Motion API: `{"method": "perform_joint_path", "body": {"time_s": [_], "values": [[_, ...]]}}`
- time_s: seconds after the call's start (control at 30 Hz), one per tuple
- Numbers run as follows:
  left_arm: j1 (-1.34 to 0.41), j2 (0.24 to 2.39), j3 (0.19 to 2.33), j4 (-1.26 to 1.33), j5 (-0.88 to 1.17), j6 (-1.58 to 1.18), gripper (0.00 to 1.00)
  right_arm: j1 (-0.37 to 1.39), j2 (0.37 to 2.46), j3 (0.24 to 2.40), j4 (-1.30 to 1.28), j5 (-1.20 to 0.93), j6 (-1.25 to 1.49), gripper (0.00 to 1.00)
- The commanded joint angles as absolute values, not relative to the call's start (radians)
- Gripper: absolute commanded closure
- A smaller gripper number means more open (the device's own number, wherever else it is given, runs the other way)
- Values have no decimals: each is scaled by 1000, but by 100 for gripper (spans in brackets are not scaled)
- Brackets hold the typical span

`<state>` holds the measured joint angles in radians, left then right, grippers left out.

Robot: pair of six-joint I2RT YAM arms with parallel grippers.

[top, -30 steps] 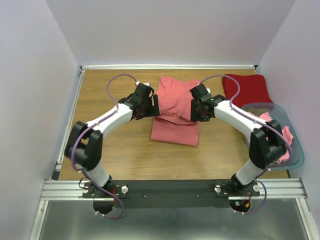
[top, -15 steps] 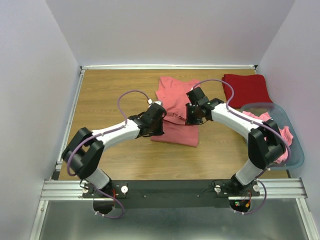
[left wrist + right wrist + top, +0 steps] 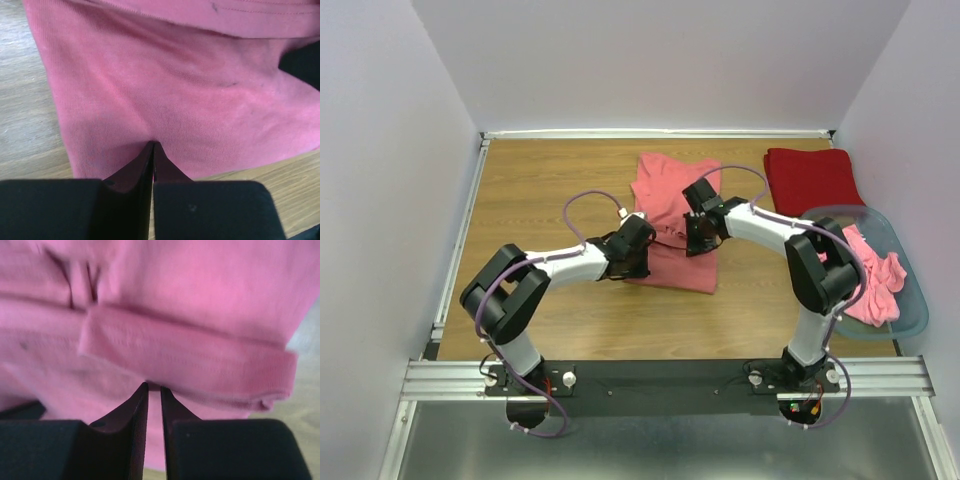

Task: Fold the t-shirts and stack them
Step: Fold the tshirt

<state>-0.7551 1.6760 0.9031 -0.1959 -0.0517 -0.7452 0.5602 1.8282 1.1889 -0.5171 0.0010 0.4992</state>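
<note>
Top external view showed a salmon-pink t-shirt [image 3: 672,190] lying partly folded near the middle of the wooden bench [image 3: 540,190]. Its near part was doubled into a flat rectangle and its far part was spread toward the back wall. Both arms reached inward and met over this garment. The left hand [image 3: 638,264] sat low at the near left edge of the rectangle. The right hand [image 3: 693,243] pressed down on the garment's right side, where the spread part overlapped the rectangle. Left wrist view showed that hand's two black fingers brought together to a point. A small pucker of pink cloth was nipped at their tips, creases fanned out from the pinch, and bare wood showed to the left and below. Right wrist view, somewhat blurred, showed its fingers drawn nearly together with only a thin slit between them. They were closed on the cloth just under a thick rolled band of fabric that ran across the picture. A deep red t-shirt [image 3: 810,178] lay folded flat at the far right corner of the bench, well apart from both hands. Just near of it stood an oval grey-blue basket [image 3: 918,305] at the right edge, with a loose heap of pink t-shirts [image 3: 872,280] inside.
</note>
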Motion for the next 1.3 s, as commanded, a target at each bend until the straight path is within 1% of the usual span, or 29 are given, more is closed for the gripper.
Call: {"method": "perform_joint_path", "body": {"time_s": [0.0, 0.17, 0.23, 0.3, 0.37, 0.47, 0.53, 0.57, 0.6, 0.67, 0.7, 0.8, 0.87, 0.9, 0.97, 1.03, 1.17, 1.27], "values": [[-767, 1681, 842, -186, -37, -756, 91, 525, 1891, 1279, -491, 80, 460, 77], [-787, 1683, 824, -176, -17, -761, 91, 434, 1986, 1432, -488, 107, 422, 76], [-804, 1684, 813, -170, -6, -776, 91, 404, 2025, 1526, -486, 118, 411, 76], [-813, 1681, 796, -157, -5, -807, 91, 393, 2029, 1572, -486, 117, 396, 76], [-828, 1663, 778, -131, 52, -831, 91, 391, 2005, 1601, -486, 107, 391, 75], [-831, 1599, 735, -106, 69, -885, 90, 390, 1916, 1548, -479, 20, 403, 73], [-831, 1554, 729, -104, 46, -905, 87, 390, 1859, 1482, -465, -44, 410, 73], [-830, 1508, 727, -106, 40, -908, 84, 388, 1824, 1406, -453, -76, 414, 73], [-819, 1487, 732, -107, 35, -908, 79, 387, 1769, 1361, -425, -139, 417, 73], [-792, 1429, 751, -103, 28, -899, 72, 385, 1694, 1266, -404, -205, 425, 73], [-784, 1411, 762, -101, 23, -893, 71, 384, 1674, 1240, -399, -221, 423, 73], [-758, 1397, 828, -106, 14, -839, 71, 383, 1635, 1152, -393, -235, 413, 73], [-755, 1437, 863, -121, 23, -809, 71, 382, 1605, 1114, -390, -221, 411, 73], [-755, 1457, 892, -124, 37, -805, 73, 379, 1594, 1098, -390, -210, 413, 73], [-758, 1514, 900, -115, 83, -816, 77, 380, 1559, 1065, -387, -192, 414, 73], [-768, 1563, 893, -94, 106, -824, 77, 380, 1530, 1042, -387, -184, 416, 73], [-772, 1620, 888, -38, 101, -815, 78, 376, 1494, 1003, -387, -187, 417, 73], [-770, 1666, 929, -32, 81, -793, 80, 376, 1468, 964, -387, -193, 425, 73]]}}
